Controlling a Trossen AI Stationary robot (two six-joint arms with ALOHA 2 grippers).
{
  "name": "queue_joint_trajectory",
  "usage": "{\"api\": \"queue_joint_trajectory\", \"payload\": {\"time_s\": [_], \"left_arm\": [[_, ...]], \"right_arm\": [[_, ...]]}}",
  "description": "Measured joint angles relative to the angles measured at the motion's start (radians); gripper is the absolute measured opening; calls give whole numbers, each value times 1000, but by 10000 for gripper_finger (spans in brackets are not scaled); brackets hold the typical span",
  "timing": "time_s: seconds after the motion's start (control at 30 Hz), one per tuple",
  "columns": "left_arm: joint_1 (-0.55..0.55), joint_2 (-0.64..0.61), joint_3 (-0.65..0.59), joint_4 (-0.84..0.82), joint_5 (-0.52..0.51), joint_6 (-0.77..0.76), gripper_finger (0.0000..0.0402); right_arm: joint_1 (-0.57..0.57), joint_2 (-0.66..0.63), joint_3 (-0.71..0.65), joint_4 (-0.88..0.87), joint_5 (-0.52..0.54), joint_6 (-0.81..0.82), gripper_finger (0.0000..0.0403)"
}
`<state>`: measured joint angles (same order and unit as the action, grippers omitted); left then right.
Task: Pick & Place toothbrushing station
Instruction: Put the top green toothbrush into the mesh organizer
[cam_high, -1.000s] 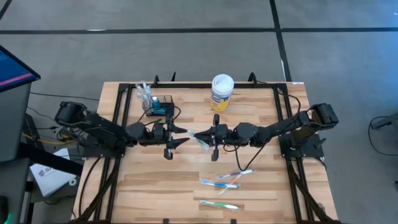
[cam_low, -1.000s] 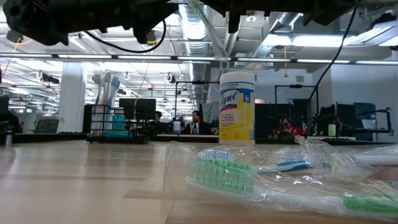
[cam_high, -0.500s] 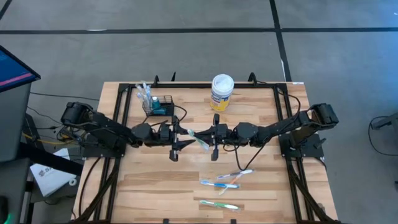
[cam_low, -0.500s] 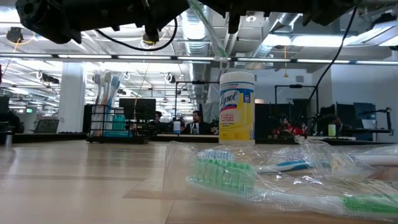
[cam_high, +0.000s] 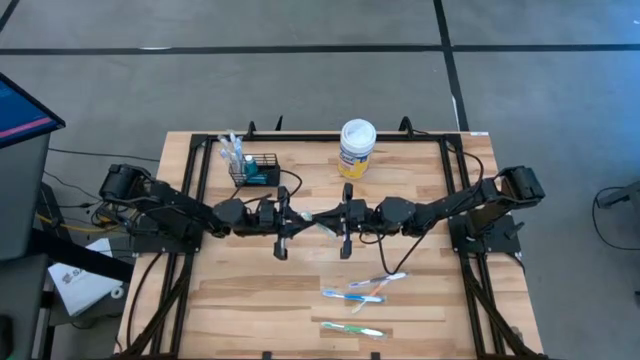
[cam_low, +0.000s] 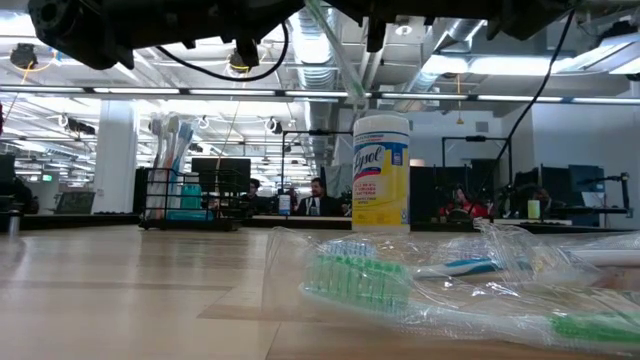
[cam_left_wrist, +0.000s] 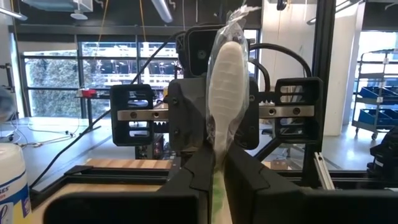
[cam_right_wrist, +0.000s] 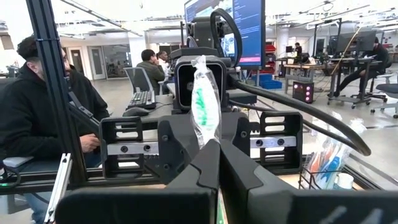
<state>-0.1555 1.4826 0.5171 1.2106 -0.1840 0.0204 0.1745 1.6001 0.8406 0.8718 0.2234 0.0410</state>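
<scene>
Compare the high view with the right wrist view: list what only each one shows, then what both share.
Only the high view: the whole table, four wrapped toothbrushes lying toward its front edge, and the white-lidded tub.

Only the right wrist view: people seated at desks in the room behind, and a large screen.

Both: the left gripper and right gripper meeting at mid-table, each shut on the same wrapped toothbrush held between them, and the black wire basket holding toothbrushes.
</scene>
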Motion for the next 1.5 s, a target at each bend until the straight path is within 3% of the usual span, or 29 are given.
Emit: {"api": "queue_joint_trajectory", "payload": {"time_s": [0.4,0.63,0.93,1.23,1.5], "left_arm": [[0,-1,0,-3,-3,-2,5],[0,-56,-11,-85,-38,-6,5],[0,-239,-75,-309,-168,-32,5],[0,-392,-90,-548,-427,-47,5],[76,-454,-90,-621,-509,-44,5]], "right_arm": [[0,0,0,-2,2,-49,4],[-2,0,0,-7,3,-53,58],[-1,-15,-2,-25,40,-98,107],[13,-21,-2,-83,40,-93,113],[23,-21,-2,-102,40,-84,113]]}}
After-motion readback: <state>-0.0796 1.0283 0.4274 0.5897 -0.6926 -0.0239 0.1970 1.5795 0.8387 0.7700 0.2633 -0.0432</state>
